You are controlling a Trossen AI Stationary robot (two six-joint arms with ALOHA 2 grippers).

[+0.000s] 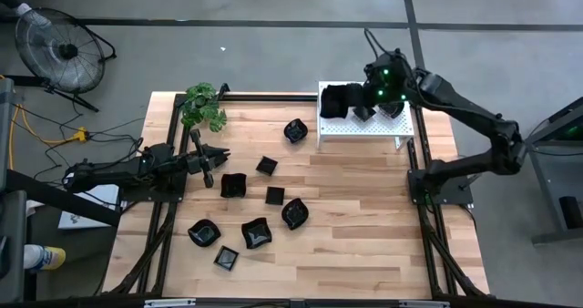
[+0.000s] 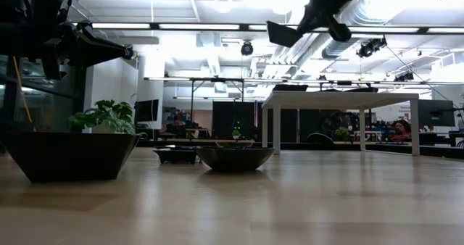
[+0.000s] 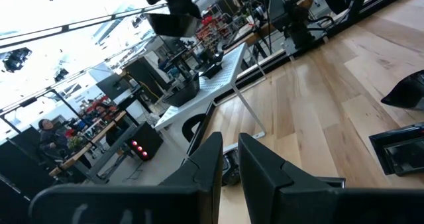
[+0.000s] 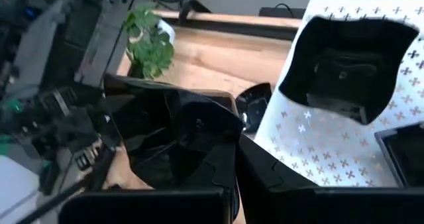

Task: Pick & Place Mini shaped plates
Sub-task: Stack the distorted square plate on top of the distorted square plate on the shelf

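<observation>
Overhead, a pale wooden table (image 1: 364,217) is strewn with small glossy black plates.
Behind it the low view shows an open workroom with ceiling lights and desks; a floor fan (image 1: 62,48) stands off the table's far left corner. On the table's far side sits a white perforated rack (image 1: 360,128) already carrying several black plates, and a potted plant (image 1: 204,106) stands near the left arm. The right gripper (image 1: 383,82) hovers above the rack, clamped on a dark wavy-edged plate (image 4: 169,141). The left gripper (image 1: 216,159) waits by the table's left edge, fingers nearly together and holding nothing. Loose plates (image 1: 257,232), some square, some wavy-edged, lie scattered across the middle, with one (image 1: 295,130) just left of the rack.
</observation>
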